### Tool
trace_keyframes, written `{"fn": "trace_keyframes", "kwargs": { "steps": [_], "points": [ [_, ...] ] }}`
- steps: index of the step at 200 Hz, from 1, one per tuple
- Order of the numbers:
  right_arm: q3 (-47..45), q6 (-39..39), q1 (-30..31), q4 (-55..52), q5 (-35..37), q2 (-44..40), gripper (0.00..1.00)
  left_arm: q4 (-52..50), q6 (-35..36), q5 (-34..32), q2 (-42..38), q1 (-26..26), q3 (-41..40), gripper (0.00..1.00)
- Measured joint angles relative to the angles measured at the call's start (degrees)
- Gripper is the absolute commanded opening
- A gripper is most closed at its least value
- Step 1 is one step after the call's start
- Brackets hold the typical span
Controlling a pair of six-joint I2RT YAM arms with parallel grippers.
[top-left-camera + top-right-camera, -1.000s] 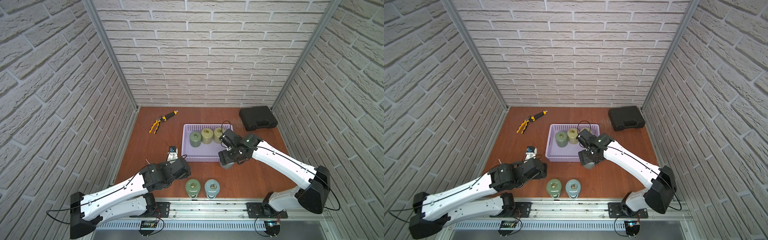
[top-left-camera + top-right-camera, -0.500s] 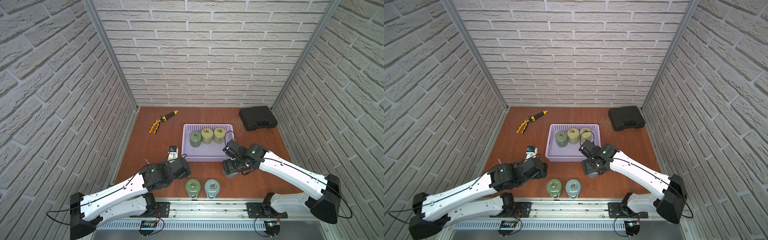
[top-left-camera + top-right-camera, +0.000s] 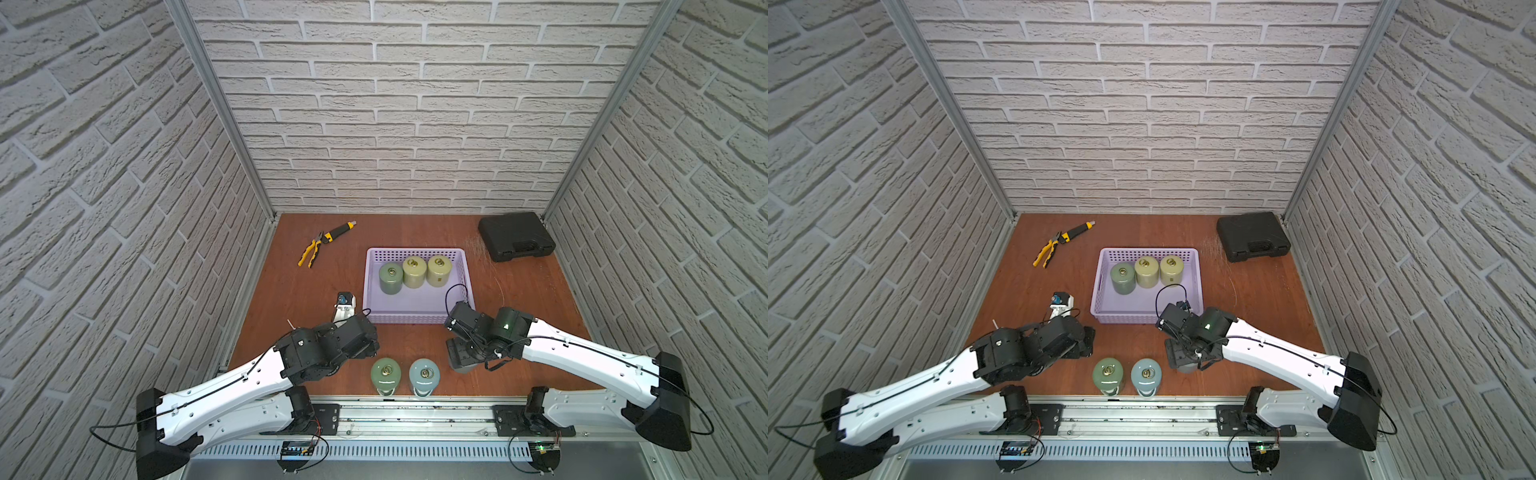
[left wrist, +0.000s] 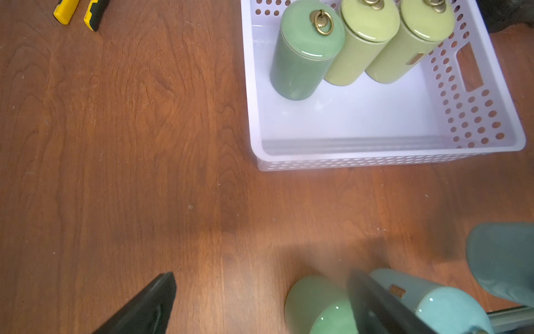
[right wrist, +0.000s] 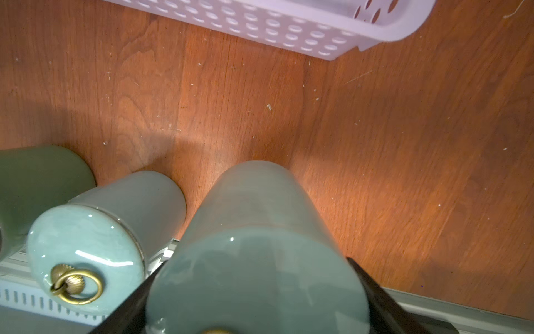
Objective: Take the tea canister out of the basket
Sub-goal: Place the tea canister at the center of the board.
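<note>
**Left arm** (image 3: 232, 382): no change from one second earlier. Its jaws stood fully apart and empty, well above the worktop (image 3: 291, 291), just beside the green canister (image 3: 385, 372) at the front edge.

**Blue canister** (image 3: 424, 372): unchanged. It stood upright just beside the green one.

**Basket** (image 3: 415, 318): not displaced. A row of three canisters (image 3: 414, 272) stood upright along its far wall. Its near half was vacant.

**Right arm** (image 3: 582, 357): changed. One second earlier its jaws were at the basket's near right corner. Half a second earlier they were past the near wall. They now stood further forward, over the worktop. The jaws were set wide on the grey-green tea canister (image 5: 254, 245), one finger on each side of its body, and held it upright. The canister was fully outside the basket, near the blue canister but apart from it, in line with the front row. Whether its base had met the worktop could not be determined.

**Task status (judgement):** extraction from the basket was complete. Only set-down and release remained. The release should be made without disturbing the adjacent blue canister.
</note>
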Motion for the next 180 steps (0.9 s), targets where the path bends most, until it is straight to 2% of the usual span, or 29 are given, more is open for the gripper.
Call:
{"fn": "trace_keyframes", "kwargs": {
  "steps": [180],
  "points": [
    [-7.02,13.4,10.97,4.44,2.91,-0.72,0.49,-0.46,0.48,1.33,-2.97,0.02,-1.55,0.98]
  ]
}}
